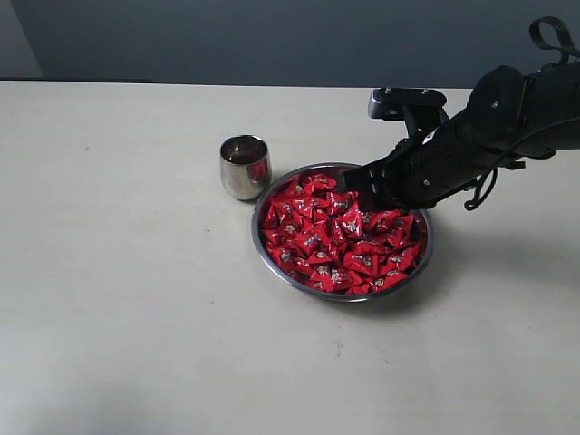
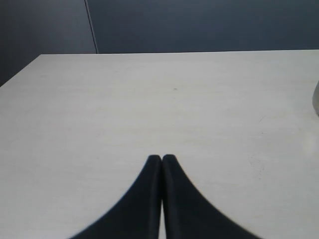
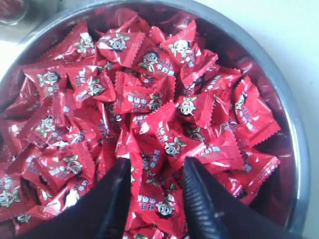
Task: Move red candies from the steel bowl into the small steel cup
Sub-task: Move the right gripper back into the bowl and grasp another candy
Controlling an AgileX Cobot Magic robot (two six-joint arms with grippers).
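Candies [image 3: 164,134] lie heaped in the bowl [image 1: 345,297], filling it nearly to the rim. The bowl stands on the bench [image 1: 136,326]. The cup [image 1: 245,167] stands upright just beside the bowl's rim, on the side away from the right arm. Its inside is dark, so its contents cannot be told.

The right claw [image 3: 157,167] is above the heap near the bowl's far edge. Its jaws are well apart, with a few wrappers lying below the fingers, and nothing is gripped yet. The left claw [image 2: 161,158] is closed on nothing, over bare bench.

**Hazards, as judged:**
- The gap spans more than one candy, so closing may gather several, or pinch only a crimped wrapper edge that slips out on the lift.
- Loose neighbours may be dragged over the low rim.
- Pressing down could shift the bowl against the cup.
- The cup's narrow mouth leaves little margin, so an off-centre release would spill onto the bench.

**Views compared:**
- The right wrist view alone shows the jaw gap and which candies sit below it.
- The exterior view shows the fingertips over the candies, and alone shows the whole cup against the bowl.
- The left claw appears only in the left wrist view.
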